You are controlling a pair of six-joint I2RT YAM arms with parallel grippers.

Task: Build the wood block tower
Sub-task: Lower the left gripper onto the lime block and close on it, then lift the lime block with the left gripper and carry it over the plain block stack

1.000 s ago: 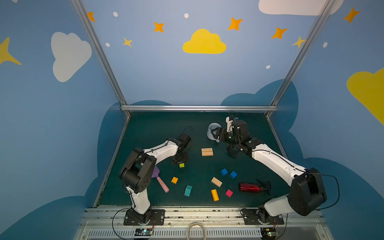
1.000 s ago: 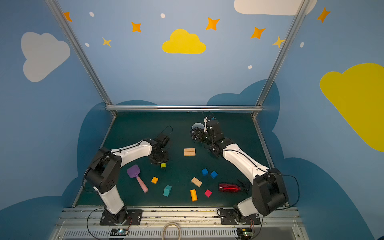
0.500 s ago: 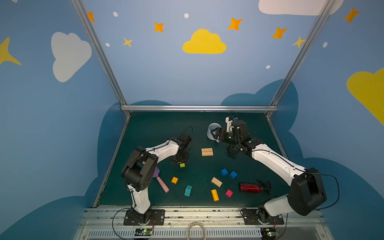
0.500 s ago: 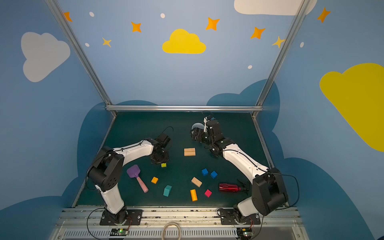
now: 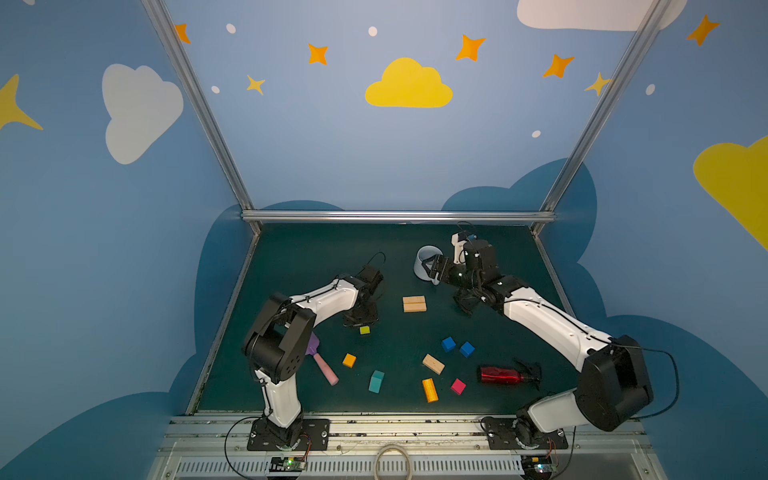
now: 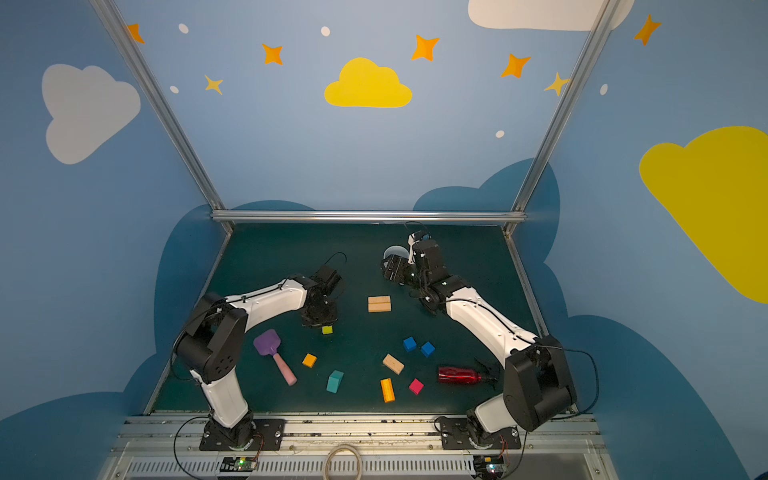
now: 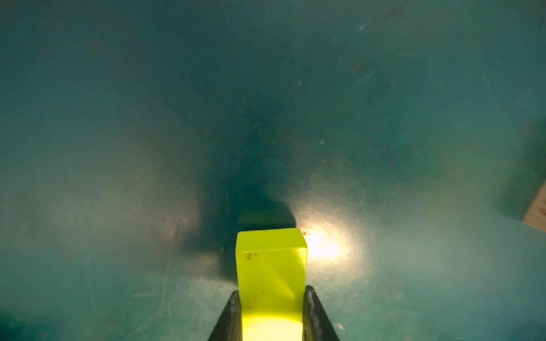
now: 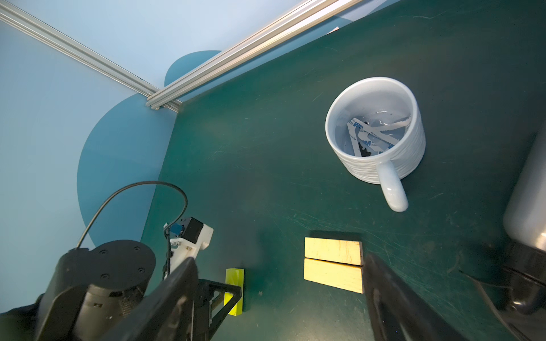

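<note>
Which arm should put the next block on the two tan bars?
Left. The left gripper grips the yellow-green block, near the tan bars. The right gripper is open, empty, up by the mug.

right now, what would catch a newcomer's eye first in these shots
The yellow-green wooden bar clamped between the fingers of the left gripper, left of mid-table, stands out first. Next come two tan wooden bars lying side by side at mid-table. At the back sits a white ribbed mug, the open right gripper close by.

Mug (image 5: 420, 272) behind bars (image 5: 414, 304); bars seemingly abutting
</note>
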